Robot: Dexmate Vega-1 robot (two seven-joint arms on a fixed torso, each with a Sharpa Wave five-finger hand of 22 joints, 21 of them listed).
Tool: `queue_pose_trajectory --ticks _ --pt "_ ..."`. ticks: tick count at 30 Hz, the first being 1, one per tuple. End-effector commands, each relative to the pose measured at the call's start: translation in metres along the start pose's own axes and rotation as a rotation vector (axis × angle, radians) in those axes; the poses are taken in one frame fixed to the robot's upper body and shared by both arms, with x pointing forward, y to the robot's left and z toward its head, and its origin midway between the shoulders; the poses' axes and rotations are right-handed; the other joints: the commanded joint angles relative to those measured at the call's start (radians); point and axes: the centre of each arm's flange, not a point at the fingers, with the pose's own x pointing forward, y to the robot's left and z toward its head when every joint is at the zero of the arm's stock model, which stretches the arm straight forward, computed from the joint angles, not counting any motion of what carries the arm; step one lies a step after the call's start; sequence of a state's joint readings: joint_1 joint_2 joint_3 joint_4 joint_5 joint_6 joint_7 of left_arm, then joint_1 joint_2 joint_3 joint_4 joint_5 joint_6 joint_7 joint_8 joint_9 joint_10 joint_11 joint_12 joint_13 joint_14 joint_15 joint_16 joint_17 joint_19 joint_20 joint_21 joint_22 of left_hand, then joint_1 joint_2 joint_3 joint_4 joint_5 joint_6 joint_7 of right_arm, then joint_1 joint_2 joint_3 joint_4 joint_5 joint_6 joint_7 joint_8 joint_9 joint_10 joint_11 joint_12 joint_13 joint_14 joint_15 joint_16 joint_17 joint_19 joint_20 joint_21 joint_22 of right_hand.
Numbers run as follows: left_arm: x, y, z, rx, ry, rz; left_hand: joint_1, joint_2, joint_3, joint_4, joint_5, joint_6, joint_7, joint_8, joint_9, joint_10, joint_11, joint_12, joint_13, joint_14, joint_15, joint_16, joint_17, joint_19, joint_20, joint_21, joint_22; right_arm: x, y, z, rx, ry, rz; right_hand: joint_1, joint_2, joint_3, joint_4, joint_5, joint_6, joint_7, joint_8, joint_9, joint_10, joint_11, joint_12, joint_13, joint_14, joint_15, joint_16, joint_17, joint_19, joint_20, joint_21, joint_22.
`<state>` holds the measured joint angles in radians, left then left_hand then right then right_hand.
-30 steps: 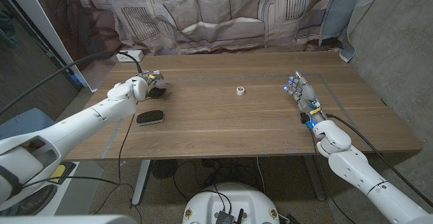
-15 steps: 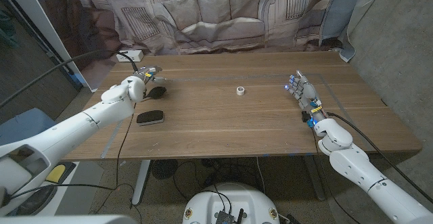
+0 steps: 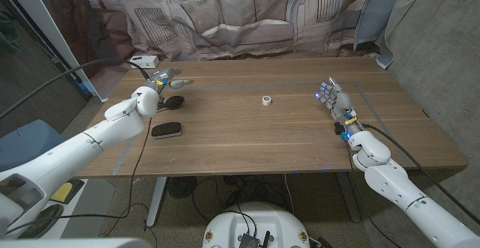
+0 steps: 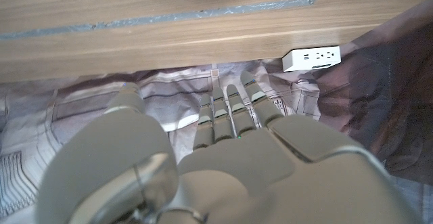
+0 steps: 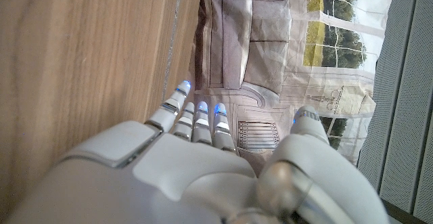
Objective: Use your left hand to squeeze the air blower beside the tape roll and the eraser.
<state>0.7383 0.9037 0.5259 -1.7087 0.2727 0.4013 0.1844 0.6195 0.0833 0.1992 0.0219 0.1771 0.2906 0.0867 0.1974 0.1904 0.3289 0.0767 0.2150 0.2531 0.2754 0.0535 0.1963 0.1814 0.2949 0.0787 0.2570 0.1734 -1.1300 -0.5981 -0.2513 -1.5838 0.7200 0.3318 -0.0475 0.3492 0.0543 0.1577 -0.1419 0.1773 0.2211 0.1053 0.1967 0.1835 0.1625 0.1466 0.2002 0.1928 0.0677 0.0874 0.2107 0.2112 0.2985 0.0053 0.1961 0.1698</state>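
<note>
Black, flat, rounded eraser (image 3: 166, 129) sits nearest on the left part of the wooden table (image 3: 247, 139), long axis running roughly left-right, slightly tilted. Just beyond it is the air blower (image 3: 174, 101): dark, mostly a black bulb shape, partly hidden behind the left hand, so I can't tell which way its nozzle points or how its long axis lies.

Left hand (image 3: 166, 79) is raised above and just behind the blower, fingers (image 3: 180, 82) stretched out straight and apart, holding nothing. From the left wrist camera the same hand (image 4: 230, 149) shows fingers extended side by side with the thumb apart, table edge and a white power strip (image 4: 310, 58) ahead of it.

Small white tape roll (image 3: 265, 99) stands mid-table, well apart from the blower and eraser, hole facing up.

Right hand (image 3: 335, 103) is over the right part of the table, well apart from everything, fingers extended and a little spread, blue lights at the tips, empty. Right wrist view agrees: right hand (image 5: 196, 163) straight-fingered beside the wood.

Far left corner: the white power strip (image 3: 144, 60). Printed curtain (image 3: 240, 16) behind the table.
</note>
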Motion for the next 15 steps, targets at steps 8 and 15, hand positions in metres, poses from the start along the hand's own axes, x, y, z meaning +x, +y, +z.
queue_pose_trajectory --ticks 8,15 --pt "-0.031 -0.001 0.030 -0.267 -0.092 0.084 -0.048 -0.004 -0.018 0.015 -0.003 0.009 0.003 0.003 -0.002 -0.009 0.001 0.002 -0.005 -0.015 0.009 -0.006 0.002 -0.024 0.005 -0.020 0.004 -0.003 0.001 -0.006 0.018 -0.014 0.019 -0.010 -0.013 -0.007 0.009 0.000 0.031 -0.001 0.007 0.003 0.043 -0.007 0.012 0.000 0.033 -0.012 0.010 0.004 0.034 -0.016 0.007 0.002" --pt "-0.044 -0.004 0.031 -0.362 -0.143 0.113 -0.063 -0.007 -0.024 0.021 -0.002 0.004 0.006 -0.001 -0.002 -0.014 0.003 -0.001 -0.008 -0.021 0.008 -0.008 0.002 -0.027 0.001 -0.024 0.004 -0.004 0.003 -0.004 0.020 -0.051 0.030 -0.015 -0.017 -0.011 0.011 0.001 0.024 0.001 0.002 0.003 0.033 -0.007 0.006 0.000 0.024 -0.010 0.005 0.004 0.029 -0.017 0.003 0.002"
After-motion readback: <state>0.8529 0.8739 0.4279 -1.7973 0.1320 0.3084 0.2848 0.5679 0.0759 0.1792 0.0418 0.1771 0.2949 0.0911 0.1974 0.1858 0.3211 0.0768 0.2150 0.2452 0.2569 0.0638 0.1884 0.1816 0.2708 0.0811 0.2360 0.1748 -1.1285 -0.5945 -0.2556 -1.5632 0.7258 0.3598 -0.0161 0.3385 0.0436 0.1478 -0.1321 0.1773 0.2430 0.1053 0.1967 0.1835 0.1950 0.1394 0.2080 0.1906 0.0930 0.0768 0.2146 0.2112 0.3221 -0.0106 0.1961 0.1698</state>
